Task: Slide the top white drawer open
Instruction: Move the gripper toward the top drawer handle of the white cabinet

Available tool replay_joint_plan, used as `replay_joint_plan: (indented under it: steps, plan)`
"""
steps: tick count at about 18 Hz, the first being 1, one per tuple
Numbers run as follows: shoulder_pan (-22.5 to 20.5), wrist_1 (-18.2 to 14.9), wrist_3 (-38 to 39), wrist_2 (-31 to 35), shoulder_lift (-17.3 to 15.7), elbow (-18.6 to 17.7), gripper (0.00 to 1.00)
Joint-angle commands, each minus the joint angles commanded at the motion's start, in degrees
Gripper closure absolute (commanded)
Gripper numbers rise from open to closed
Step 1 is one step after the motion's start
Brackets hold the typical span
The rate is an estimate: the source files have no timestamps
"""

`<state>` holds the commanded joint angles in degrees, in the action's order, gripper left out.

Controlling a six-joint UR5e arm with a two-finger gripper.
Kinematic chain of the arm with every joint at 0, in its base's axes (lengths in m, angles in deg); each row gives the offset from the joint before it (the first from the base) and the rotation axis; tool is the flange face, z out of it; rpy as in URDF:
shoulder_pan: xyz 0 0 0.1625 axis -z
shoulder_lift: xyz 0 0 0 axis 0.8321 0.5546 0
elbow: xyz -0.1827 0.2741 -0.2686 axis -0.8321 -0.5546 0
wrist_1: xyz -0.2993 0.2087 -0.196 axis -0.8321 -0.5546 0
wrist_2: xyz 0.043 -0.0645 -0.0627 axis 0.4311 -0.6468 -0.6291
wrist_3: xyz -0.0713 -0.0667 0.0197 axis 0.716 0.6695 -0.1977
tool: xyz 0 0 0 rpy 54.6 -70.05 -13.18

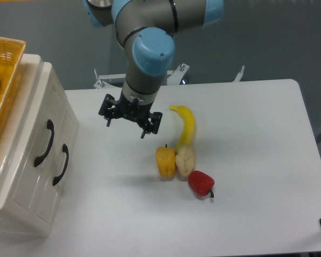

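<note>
Two drawers in one cream-white cabinet (pixel 21 176) at the table's (pixel 246 214) left edge. Top white drawer (pixel 29 136): glossy, panelled front, one curved black handle (pixel 44 143), front flush with the cabinet. Lower drawer (pixel 56 179): matching, one black handle. One yellow wicker basket (pixel 2 75) on the cabinet top, something green inside. One gripper (pixel 129 120), fingers spread, holding nothing, above the tabletop between cabinet and produce. One banana (pixel 186 126), one yellow pepper (pixel 165 162), one pale vegetable (pixel 185 160), one red pepper (pixel 201 183). No legible writing.
</note>
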<state>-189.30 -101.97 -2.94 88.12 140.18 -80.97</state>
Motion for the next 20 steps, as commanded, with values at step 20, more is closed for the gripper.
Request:
replay_joint_plan:
  steps: [20]
  plan:
    - [8.3,1.2,15.1,2.6,4.0,3.6,0.0]
